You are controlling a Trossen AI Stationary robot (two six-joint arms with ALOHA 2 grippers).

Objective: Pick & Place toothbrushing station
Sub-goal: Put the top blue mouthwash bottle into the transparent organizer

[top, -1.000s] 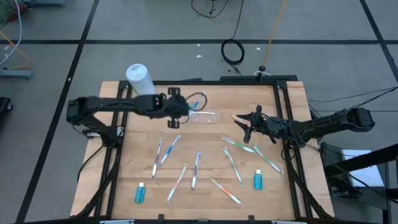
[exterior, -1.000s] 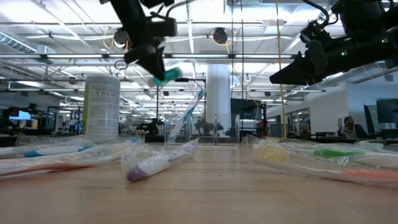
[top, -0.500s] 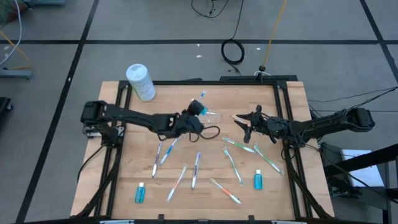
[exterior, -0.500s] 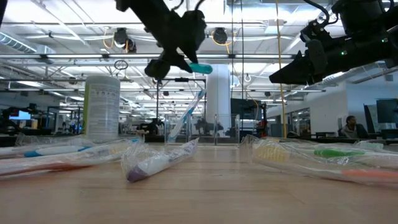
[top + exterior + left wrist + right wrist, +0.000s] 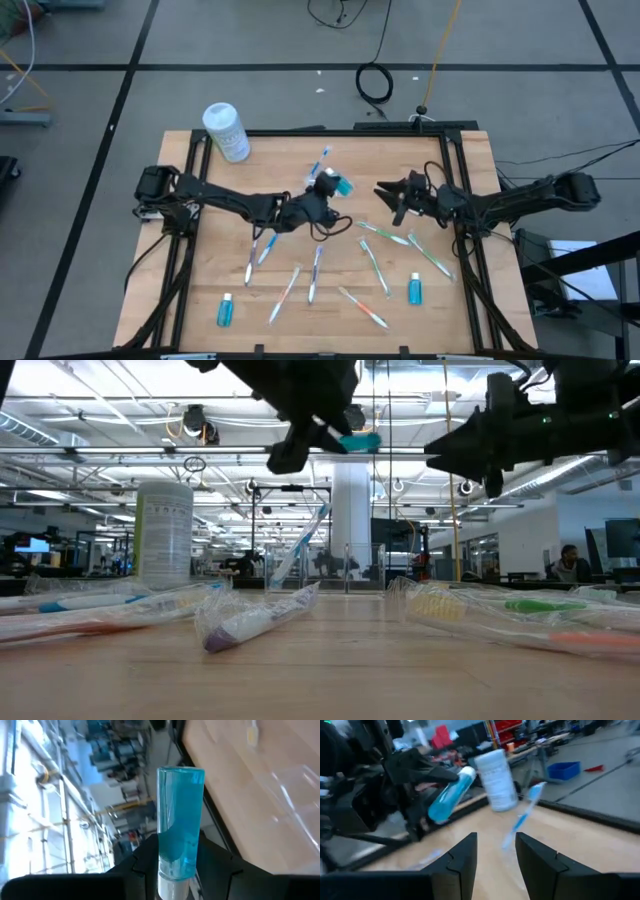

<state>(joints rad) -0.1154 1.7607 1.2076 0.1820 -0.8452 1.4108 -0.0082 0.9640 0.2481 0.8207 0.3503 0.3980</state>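
My left gripper [image 5: 328,192] is above the middle of the table, shut on a small blue tube [image 5: 342,185]. In the low view the tube [image 5: 360,440] hangs high over the board. The see-through toothbrushing station [image 5: 300,568] rests on the table just beyond, and a blue-and-white toothbrush [image 5: 322,158] leans out of it. My right gripper [image 5: 390,197] hovers to the right of the tube, open, with nothing between its fingers [image 5: 465,855]. It points at the tube [image 5: 450,795] and the toothbrush [image 5: 524,812]. My left gripper pinches the blue tube between its two fingers at the white cap end [image 5: 172,882]. The tube's clear blue body [image 5: 180,820] sticks out past the fingertips, along the line of the fingers. It is lifted clear of the table and lies roughly level.
A white canister [image 5: 226,130] stands at the far left corner. Several wrapped toothbrushes [image 5: 315,270] lie across the near half of the board, with two more small blue tubes [image 5: 225,310] [image 5: 414,290] near the front. A black frame [image 5: 455,200] edges the table.
My left gripper has carried the blue tube toward the table's right edge and a little toward the near edge, closing on the right gripper. It has rolled, so the tube has turned about. My right gripper has rolled on the spot.
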